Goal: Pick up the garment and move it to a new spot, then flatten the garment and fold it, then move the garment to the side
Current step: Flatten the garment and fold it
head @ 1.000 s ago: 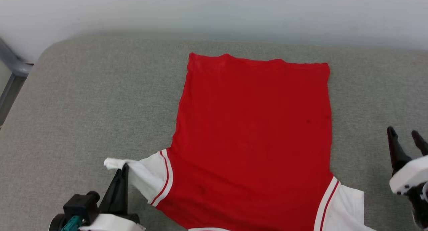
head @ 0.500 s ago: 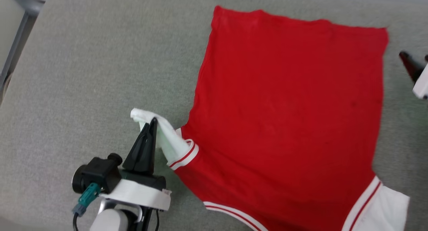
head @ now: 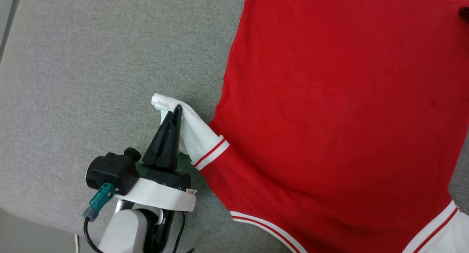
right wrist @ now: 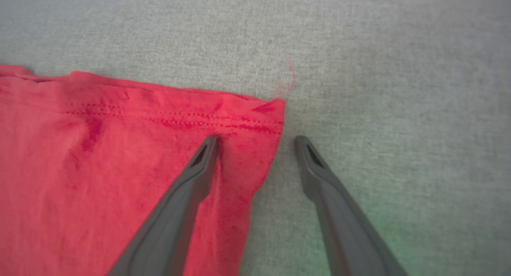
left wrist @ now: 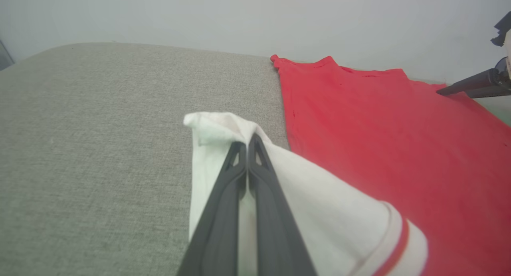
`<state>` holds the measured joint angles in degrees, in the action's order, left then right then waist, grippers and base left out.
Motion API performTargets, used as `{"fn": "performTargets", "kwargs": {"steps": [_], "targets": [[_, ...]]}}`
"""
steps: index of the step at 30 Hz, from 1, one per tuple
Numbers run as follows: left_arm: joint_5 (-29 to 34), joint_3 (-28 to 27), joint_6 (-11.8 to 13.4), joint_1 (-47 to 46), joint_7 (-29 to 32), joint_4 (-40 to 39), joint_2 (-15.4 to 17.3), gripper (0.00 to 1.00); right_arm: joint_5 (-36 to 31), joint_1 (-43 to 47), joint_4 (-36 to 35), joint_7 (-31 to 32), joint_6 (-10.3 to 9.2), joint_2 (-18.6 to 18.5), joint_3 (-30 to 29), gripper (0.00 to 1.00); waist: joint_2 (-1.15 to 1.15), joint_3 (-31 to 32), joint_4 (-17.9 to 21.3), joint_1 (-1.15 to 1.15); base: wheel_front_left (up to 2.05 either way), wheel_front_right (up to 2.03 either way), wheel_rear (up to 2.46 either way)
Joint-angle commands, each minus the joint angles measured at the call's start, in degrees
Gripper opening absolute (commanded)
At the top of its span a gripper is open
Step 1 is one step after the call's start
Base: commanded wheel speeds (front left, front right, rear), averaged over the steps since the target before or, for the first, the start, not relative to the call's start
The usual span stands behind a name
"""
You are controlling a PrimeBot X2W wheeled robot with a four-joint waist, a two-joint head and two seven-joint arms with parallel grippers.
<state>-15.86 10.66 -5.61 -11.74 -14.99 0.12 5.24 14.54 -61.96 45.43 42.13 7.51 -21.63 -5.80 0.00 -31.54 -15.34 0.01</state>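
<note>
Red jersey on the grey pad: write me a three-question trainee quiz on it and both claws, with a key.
1. True or false: the left claw is shut on the jersey's white sleeve.
2. Pick one. The right claw is: A) shut on the hem; B) open, one finger over the hem corner, the other over the grey pad; C) open over the white sleeve.
3. Short answer: does any lettering show on the jersey's upward face?

Key: 1 true; 2 B; 3 no, it is plain red.
</note>
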Motion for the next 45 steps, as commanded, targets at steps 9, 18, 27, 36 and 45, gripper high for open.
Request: {"fn": "performTargets", "kwargs": {"steps": [9,18,27,36,45], "targets": [[1.13,-1.23,-0.96,-0.17,-0.26,0.92,-1.45,0.0,1.33,7.14,8.12,13.49,-0.05,0.6,2.77,0.0,0.0,-0.16,-0.64,-0.01,0.0,0.0,0.0],[1.54,-2.43,-1.42,0.96,-0.26,2.49,-1.79,0.0,2.49,3.39,-0.18,7.33,-0.08,-4.41,3.64,0.0,0.0,3.61,0.18,-0.01,0.0,0.0,0.0],[1.92,-6.2,-1.36,5.41,-0.21,5.27,-1.18,0.0,7.14,12.87,-12.76,3.73,-0.06,-8.85,6.49,0.0,0.0,13.41,4.77,-0.01,0.0,0.0,0.0],[1.38,-10.15,-0.31,10.51,-0.21,7.77,0.27,0.0,12.08,36.81,-31.22,4.2,-0.05,-7.9,1.2,0.0,0.0,20.84,10.86,-0.01,0.0,0.0,0.0],[0.32,-11.55,0.51,14.26,1.8,10.12,1.97,0.0,10.25,62.27,-46.27,4.25,-0.04,2.54,-9.44,0.0,0.0,25.74,14.72,-0.01,0.0,0.0,0.0]]}}
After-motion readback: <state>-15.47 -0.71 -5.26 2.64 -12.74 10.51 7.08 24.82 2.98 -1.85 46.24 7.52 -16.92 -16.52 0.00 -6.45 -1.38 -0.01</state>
